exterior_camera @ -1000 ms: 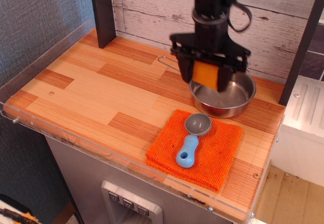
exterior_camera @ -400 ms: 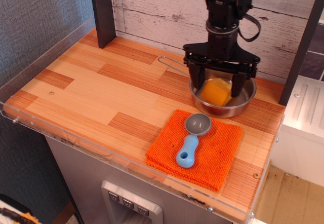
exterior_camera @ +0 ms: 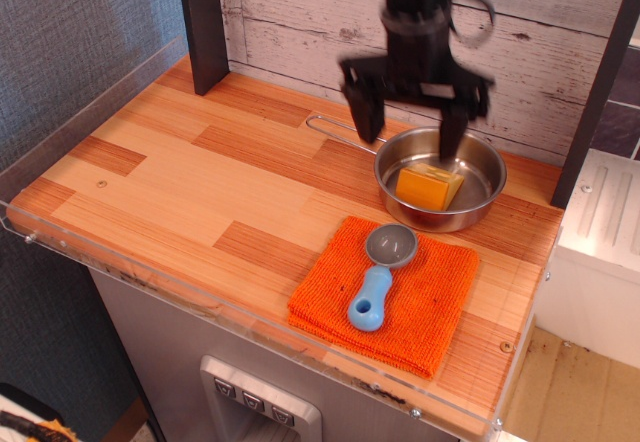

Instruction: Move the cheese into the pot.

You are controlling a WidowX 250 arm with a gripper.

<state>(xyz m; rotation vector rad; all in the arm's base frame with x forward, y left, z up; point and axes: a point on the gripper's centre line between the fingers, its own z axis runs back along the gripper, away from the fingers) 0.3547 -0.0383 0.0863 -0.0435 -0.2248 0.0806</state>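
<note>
The cheese (exterior_camera: pixel 429 186), a small yellow-orange wedge, lies inside the pot (exterior_camera: pixel 485 198), a shallow shiny steel pan at the back right of the wooden counter. The pot's thin wire handle (exterior_camera: pixel 335 127) points to the left. My gripper (exterior_camera: pixel 411 122) hangs above the pot's back left rim. It is open and empty, with its two black fingers spread wide apart. It is clear of the cheese.
An orange woven cloth (exterior_camera: pixel 437 302) lies in front of the pot, with a grey scoop with a blue handle (exterior_camera: pixel 380 274) on it. A dark post (exterior_camera: pixel 203 22) stands at the back left. A clear plastic rim (exterior_camera: pixel 230 307) runs along the counter's front edge.
The gripper carried the cheese down into the pot, let it go, opened wide and rose up and a little to the left. The cheese now rests in the pot.
</note>
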